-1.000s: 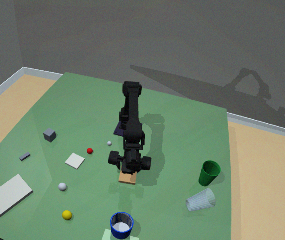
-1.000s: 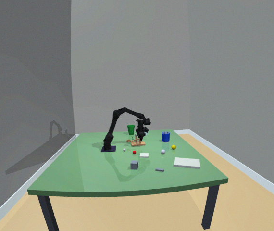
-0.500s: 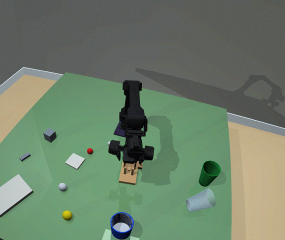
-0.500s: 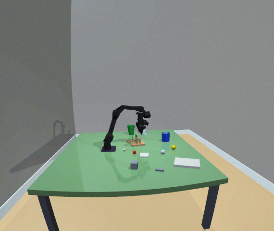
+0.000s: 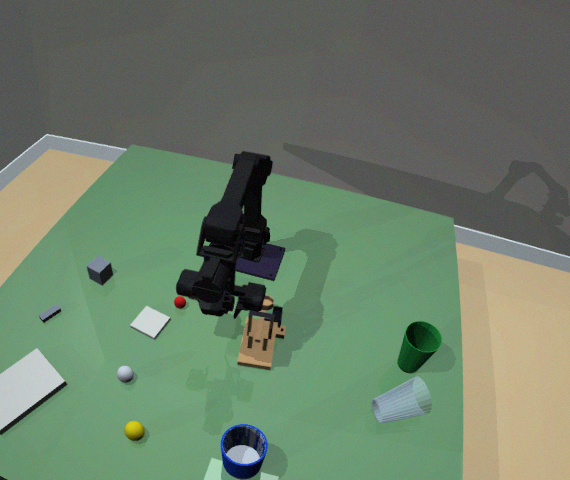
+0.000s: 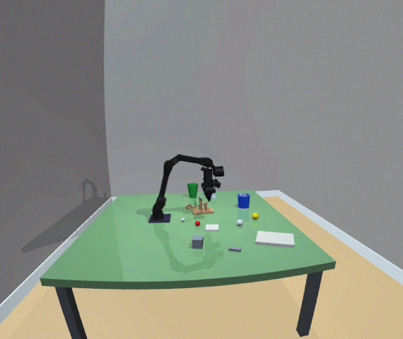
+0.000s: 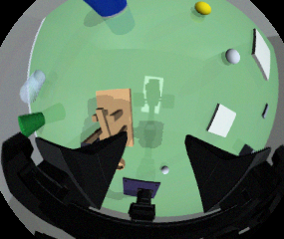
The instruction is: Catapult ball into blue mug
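The wooden catapult (image 5: 255, 357) (image 6: 208, 211) (image 7: 114, 98) stands on the table near the arm, its spoon cup on the side toward the robot base. No ball shows in the cup. My gripper (image 6: 208, 200) (image 7: 156, 137) is open and empty, above the table beside the catapult, on its left in the top view. A small white ball (image 6: 182, 219) (image 7: 164, 169) lies near the base; the arm hides it in the top view. A red ball (image 5: 180, 302) (image 6: 197, 223) lies farther out. The blue mug (image 5: 244, 467) (image 6: 243, 200) (image 7: 109, 7) stands upright beyond the catapult.
A green cup (image 5: 413, 351) (image 6: 192, 191) (image 7: 31, 122) stands beside a tipped clear cup (image 5: 401, 401) (image 7: 32, 87). On the other side are a yellow ball (image 5: 134, 430), a larger whitish ball (image 5: 125, 373), two white slabs (image 5: 19, 390) (image 5: 150, 322), a grey cube (image 5: 99, 270) and a small grey bar (image 5: 49, 313).
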